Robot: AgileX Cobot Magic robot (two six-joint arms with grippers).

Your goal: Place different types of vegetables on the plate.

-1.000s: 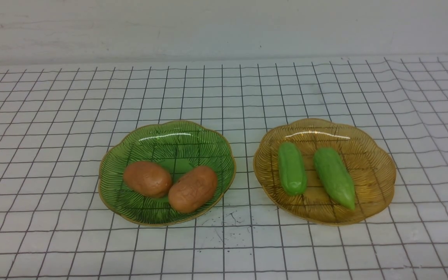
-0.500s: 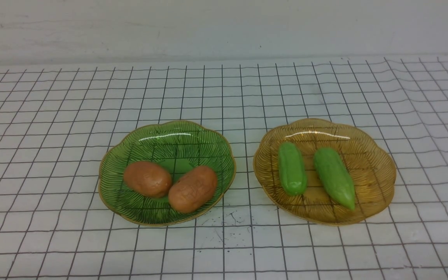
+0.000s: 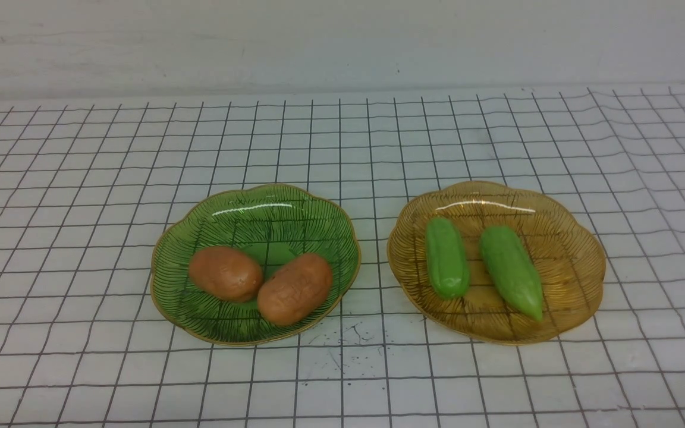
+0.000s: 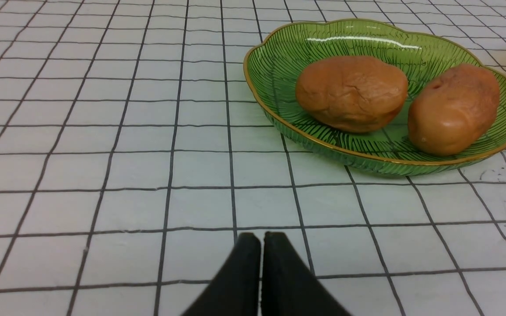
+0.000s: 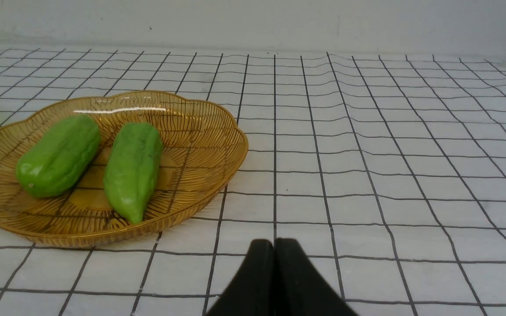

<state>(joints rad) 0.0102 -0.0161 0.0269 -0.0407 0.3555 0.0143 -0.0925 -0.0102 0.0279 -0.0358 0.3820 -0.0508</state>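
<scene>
Two orange-brown potatoes, one on the left [image 3: 225, 273] and one on the right [image 3: 294, 288], lie touching on a green glass plate [image 3: 259, 205]. A blunt green gourd [image 3: 447, 257] and a pointed green gourd [image 3: 511, 271] lie side by side on an amber glass plate [image 3: 568, 238]. The left wrist view shows the potatoes [image 4: 352, 92] [image 4: 453, 109] on the green plate [image 4: 275, 66], with my left gripper [image 4: 261, 237] shut and empty above the cloth short of it. The right wrist view shows the gourds [image 5: 59, 155] [image 5: 133, 169] on the amber plate [image 5: 209, 131], with my right gripper [image 5: 274, 243] shut and empty nearby. Neither gripper shows in the front view.
A white cloth with a black grid [image 3: 342, 137] covers the table. A pale wall [image 3: 342, 41] stands behind it. Small black specks [image 3: 348, 342] mark the cloth between the plates at the front.
</scene>
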